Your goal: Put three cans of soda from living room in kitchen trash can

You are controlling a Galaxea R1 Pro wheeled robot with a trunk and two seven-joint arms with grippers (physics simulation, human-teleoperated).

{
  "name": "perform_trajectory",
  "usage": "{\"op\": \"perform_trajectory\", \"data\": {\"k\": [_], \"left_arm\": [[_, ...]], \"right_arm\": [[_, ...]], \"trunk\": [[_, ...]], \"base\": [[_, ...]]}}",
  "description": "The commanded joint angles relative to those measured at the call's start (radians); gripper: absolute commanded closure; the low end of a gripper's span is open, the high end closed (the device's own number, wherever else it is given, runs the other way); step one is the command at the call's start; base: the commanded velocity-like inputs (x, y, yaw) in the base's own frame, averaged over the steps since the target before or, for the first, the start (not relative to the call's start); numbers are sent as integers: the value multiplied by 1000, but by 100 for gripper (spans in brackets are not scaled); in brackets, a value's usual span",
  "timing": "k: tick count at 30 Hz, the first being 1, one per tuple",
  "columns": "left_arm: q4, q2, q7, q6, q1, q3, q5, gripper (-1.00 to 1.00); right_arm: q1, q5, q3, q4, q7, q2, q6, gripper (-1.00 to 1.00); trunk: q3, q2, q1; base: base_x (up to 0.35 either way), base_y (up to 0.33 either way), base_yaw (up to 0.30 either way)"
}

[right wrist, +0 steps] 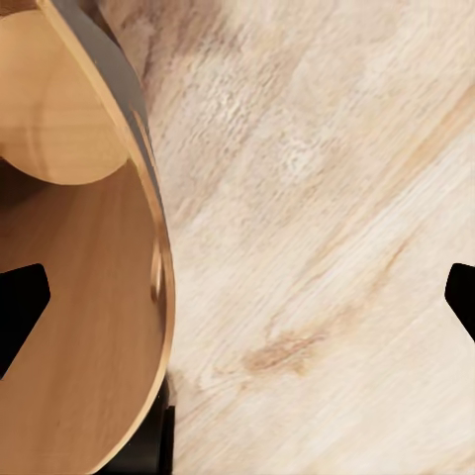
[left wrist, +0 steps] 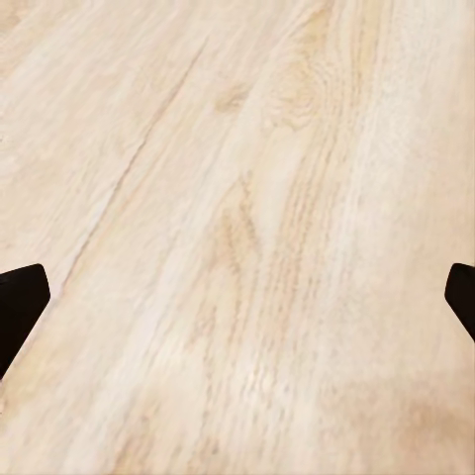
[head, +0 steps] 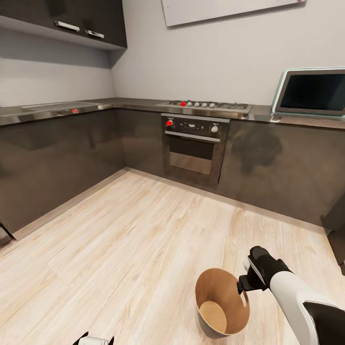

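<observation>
Fingers [right wrist: 22, 307] of right gripper [right wrist: 237, 297] spread wide apart, dark tips at opposite edges of right wrist view, one tip over the wood-coloured inside of tash can [right wrist: 89, 297], the other over bare floor [right wrist: 317, 247]; can rim passing between them, nothing clamped. Same right gripper [head: 245, 283] seen in head view at 5 o'clock, at the can rim on its 3 o'clock side, contact with rim not determinable. Tash can [head: 221, 302] standing upright on pale wood floor [head: 120, 239] of kitchen, low in head view at about 5 o'clock, grey outside, tan-brown inside, slot handle cut near rim on the gripper side, no contents visible on the bare inner base. Fingers [left wrist: 20, 297] of left gripper [left wrist: 237, 297] likewise set wide apart in left wrist view, holding nothing, only floor planks between them. Left gripper [head: 93, 340] barely visible at 6 o'clock edge of head view, well apart from the can. Oven [head: 194, 148] with gas hob [head: 211, 104] at 12 o'clock, built into glossy dark cabinets [head: 57, 158]; steel worktop [head: 134, 103] running along both walls; screen-like appliance [head: 311, 92] on worktop at 2 o'clock; wall cupboards [head: 62, 19] at 10 o'clock
</observation>
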Motion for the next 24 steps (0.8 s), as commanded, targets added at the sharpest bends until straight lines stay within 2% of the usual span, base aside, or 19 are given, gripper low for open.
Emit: {"op": "perform_trajectory", "data": {"k": [1,24], "left_arm": [[0,0,0,0,0,0,0,-100],[-1,0,0,0,0,-2,0,-100]], "right_arm": [[0,0,0,0,0,1,0,-100],[0,-1,1,2,4,3,0,-100]], "trunk": [[1,0,0],[34,0,0]], "base": [[0,0,61],[0,0,103]]}}
